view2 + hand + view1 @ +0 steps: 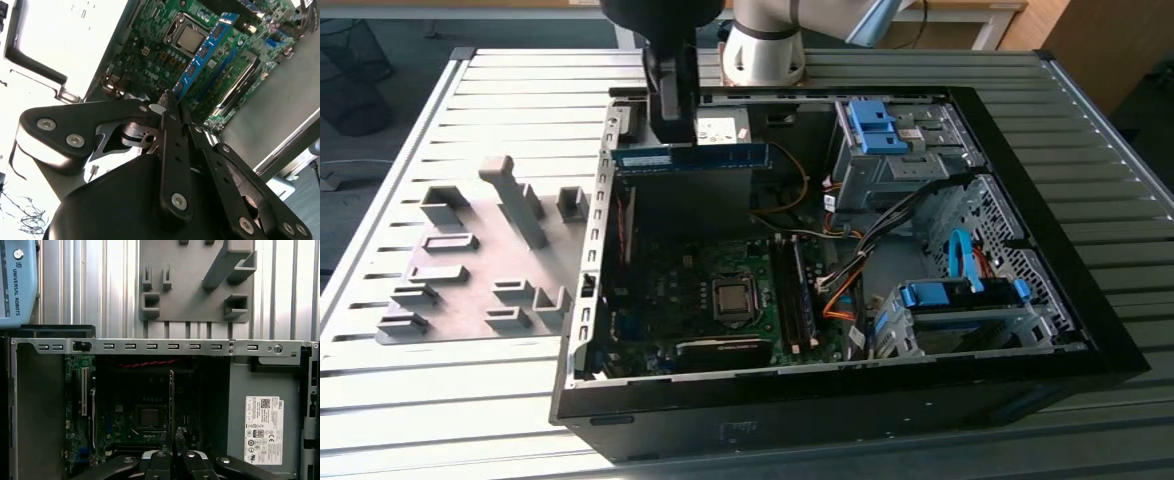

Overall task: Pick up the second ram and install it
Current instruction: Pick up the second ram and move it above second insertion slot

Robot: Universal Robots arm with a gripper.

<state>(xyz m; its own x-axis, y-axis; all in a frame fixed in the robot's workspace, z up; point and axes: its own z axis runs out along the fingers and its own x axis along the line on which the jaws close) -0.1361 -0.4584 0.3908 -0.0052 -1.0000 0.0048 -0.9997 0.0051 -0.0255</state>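
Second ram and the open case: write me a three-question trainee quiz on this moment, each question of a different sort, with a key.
1. True or false: the second ram is already seated in the motherboard.
2. Multiple choice: the grey fixture plate lies (A) inside the case, (B) on the table at the exterior view's left of the case, (C) on top of the ram.
3. Fill in: the jaws are shut on the ____.
Key: 1 false, the jaws hold it in the air over the open case; 2 B; 3 second ram.
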